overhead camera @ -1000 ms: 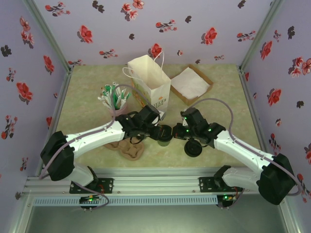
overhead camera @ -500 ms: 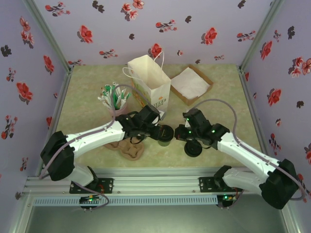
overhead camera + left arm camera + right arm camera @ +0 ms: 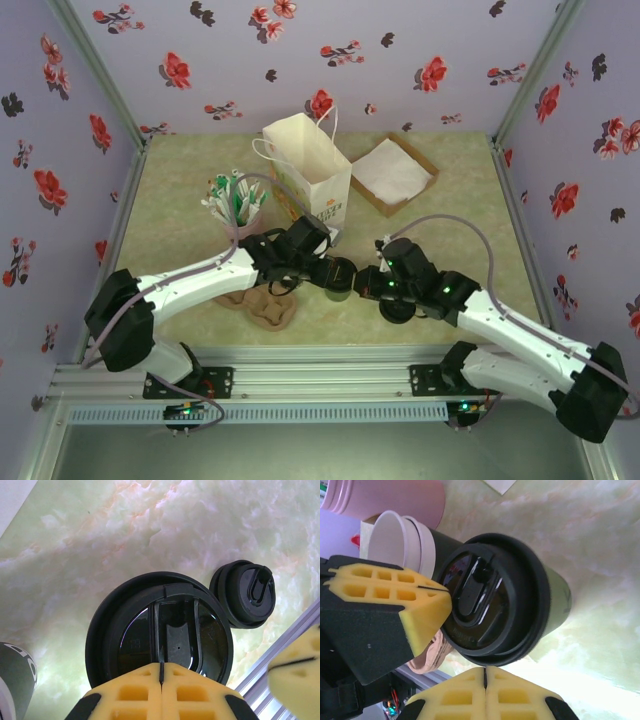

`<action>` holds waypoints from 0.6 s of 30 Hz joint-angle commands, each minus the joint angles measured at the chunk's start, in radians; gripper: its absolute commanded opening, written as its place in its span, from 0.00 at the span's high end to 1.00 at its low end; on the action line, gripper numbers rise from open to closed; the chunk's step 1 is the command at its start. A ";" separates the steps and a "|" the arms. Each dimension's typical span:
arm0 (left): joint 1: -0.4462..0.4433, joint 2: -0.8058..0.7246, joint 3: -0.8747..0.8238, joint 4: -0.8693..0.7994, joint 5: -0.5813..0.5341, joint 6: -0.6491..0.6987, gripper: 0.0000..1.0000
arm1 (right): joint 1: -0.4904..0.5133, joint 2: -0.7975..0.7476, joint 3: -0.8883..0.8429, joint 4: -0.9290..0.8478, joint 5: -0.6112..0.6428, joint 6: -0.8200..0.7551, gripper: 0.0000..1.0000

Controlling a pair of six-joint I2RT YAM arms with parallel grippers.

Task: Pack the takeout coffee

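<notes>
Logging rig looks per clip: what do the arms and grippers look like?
The left arm and right arm have white links, black joints and a greyish cable looping off each. The left gripper and right gripper have black bodies and yellow foam pads gridded with square holes.

Colour-wise this setup is going all out. The walls (image 3: pixel 400 40) are sporting lavender with red and dark flowers, and the tabletop (image 3: pixel 470 200) is showing pale green marble with pinkish veins. The takeout coffee (image 3: pixel 555 600) is wearing a glossy black lid (image 3: pixel 490 595) over a green wall, and the spare lid (image 3: pixel 245 595) is looking just as black. The left gripper (image 3: pixel 161 677) and right gripper (image 3: pixel 485 682) are flashing yellow foam pads. The stirrers (image 3: pixel 235 200) are showing green-and-white in a pink cup (image 3: pixel 395 500), and the paper bag (image 3: pixel 305 165) is looking cream.
</notes>
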 commanded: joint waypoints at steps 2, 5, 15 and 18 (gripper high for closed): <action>0.008 0.011 0.024 -0.014 0.007 -0.014 1.00 | 0.028 0.031 -0.011 0.092 0.047 0.041 0.96; 0.007 0.010 0.020 -0.013 0.006 -0.014 1.00 | 0.033 0.047 -0.013 0.101 0.054 0.041 0.96; 0.015 0.012 0.014 -0.012 -0.002 -0.015 1.00 | 0.043 0.076 -0.024 0.106 0.065 0.044 0.97; 0.016 0.014 0.016 -0.011 -0.001 -0.014 1.00 | 0.046 0.076 -0.029 0.105 0.069 0.047 0.98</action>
